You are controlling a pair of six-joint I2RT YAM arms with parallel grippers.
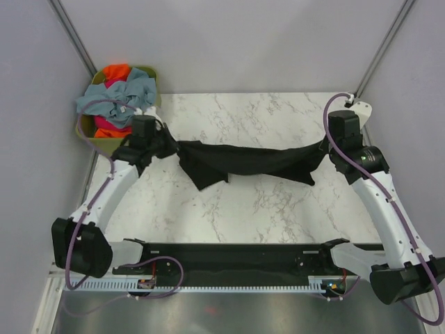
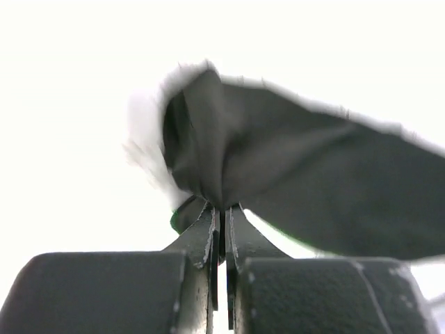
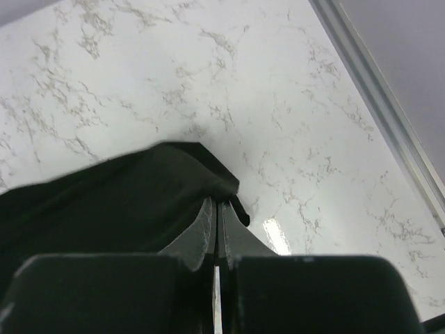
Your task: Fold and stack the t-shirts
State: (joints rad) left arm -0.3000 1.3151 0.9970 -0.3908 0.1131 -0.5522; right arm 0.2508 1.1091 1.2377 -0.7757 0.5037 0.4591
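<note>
Under both claws, white marble-patterned table (image 1: 264, 209). Stretched from left gripper (image 1: 172, 145) to right gripper (image 1: 327, 149), large plain black cloth t-shirt (image 1: 250, 161), sagging in the middle, one flap hanging lower nearer the left claw. Behind and outboard of the left claw, olive-green plastic basket (image 1: 85, 126), heaped with light grey-blue shirt (image 1: 124, 94), orange shirt (image 1: 117, 71) and magenta-pink shirt (image 1: 110, 127). Left claw pinched tight on a bunched black corner; right claw likewise clamped on the opposite edge, fingertips pressed together.
</note>
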